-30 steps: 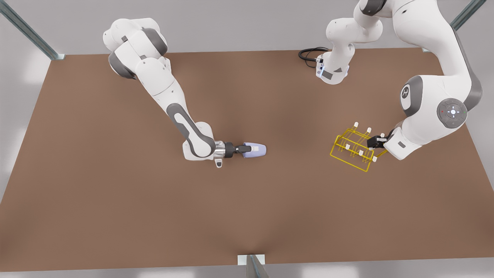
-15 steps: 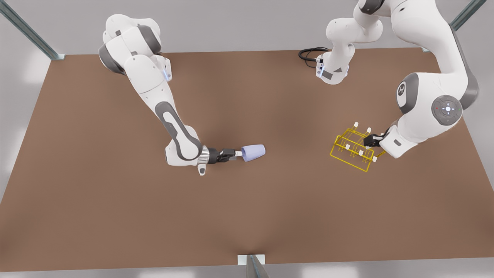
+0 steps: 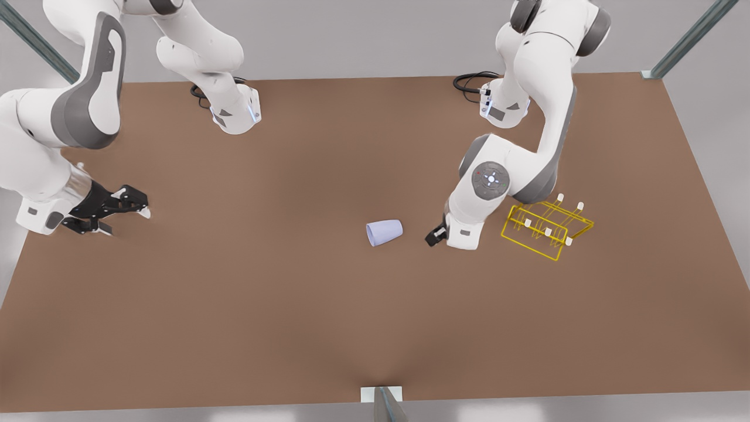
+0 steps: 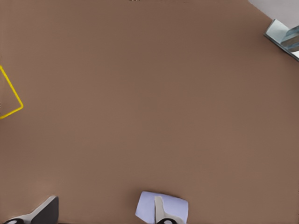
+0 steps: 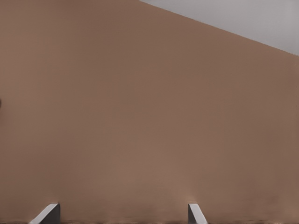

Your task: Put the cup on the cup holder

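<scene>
- Reaching low over the surface, the left arm is bent at the elbow. Its left pincer is set between the cup and the rack, near the cup but apart from it.
- In the left wrist view the left pincer is seen released, its fingers spread wide. The cup shows behind one finger, and a corner of the rack shows well off to the side.
- The right arm is folded back at the front view's left edge. Its right pincer is held above the surface, well apart from the cup.
- In the right wrist view the right pincer is likewise seen released, with bare brown surface between the fingers.
- The cup is a smooth, matte, pale lavender-blue tumbler, tapered and without a handle.
- The rack is made of thin yellow wire, with a rectangular frame and white-tipped upright prongs.
- The surface is a flat, matte brown board.
- The cup is laid on its side near the middle of the surface, held by nothing. Its long axis runs roughly across the front view, with the wide mouth turned to the front view's left and the narrower base toward the left pincer.
- The rack stands on the surface at the front view's right, beyond the left arm.
</scene>
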Action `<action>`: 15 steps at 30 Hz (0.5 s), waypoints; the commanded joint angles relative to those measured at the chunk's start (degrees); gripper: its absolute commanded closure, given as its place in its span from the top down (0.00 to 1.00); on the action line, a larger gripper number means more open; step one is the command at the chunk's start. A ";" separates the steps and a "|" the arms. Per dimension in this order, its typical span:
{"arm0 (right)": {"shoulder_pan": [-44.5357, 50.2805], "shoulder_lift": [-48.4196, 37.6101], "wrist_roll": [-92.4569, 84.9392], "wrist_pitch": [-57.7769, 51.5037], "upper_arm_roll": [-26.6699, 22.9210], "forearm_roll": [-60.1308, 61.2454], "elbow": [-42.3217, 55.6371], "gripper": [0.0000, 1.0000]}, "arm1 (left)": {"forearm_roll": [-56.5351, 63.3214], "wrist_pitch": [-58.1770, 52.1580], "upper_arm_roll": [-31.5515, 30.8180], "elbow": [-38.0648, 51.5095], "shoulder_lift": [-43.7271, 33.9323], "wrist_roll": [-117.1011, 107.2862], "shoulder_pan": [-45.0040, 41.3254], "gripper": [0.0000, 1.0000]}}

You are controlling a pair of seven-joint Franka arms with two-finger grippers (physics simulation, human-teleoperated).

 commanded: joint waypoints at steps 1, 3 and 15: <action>1.63 -0.14 25.01 -10.26 0.05 -5.21 1.72 1.00 | 2.07 2.86 0.04 -0.01 0.90 -99.70 -0.16 1.00; 1.72 -0.05 25.18 -10.09 0.05 -4.86 1.91 1.00 | 1.28 1.27 -0.04 -1.67 1.16 -108.32 -1.13 1.00; 0.75 1.71 25.71 -9.83 -1.18 -4.85 7.62 1.00 | 1.28 25.09 -0.22 -18.20 0.19 -121.33 -7.72 1.00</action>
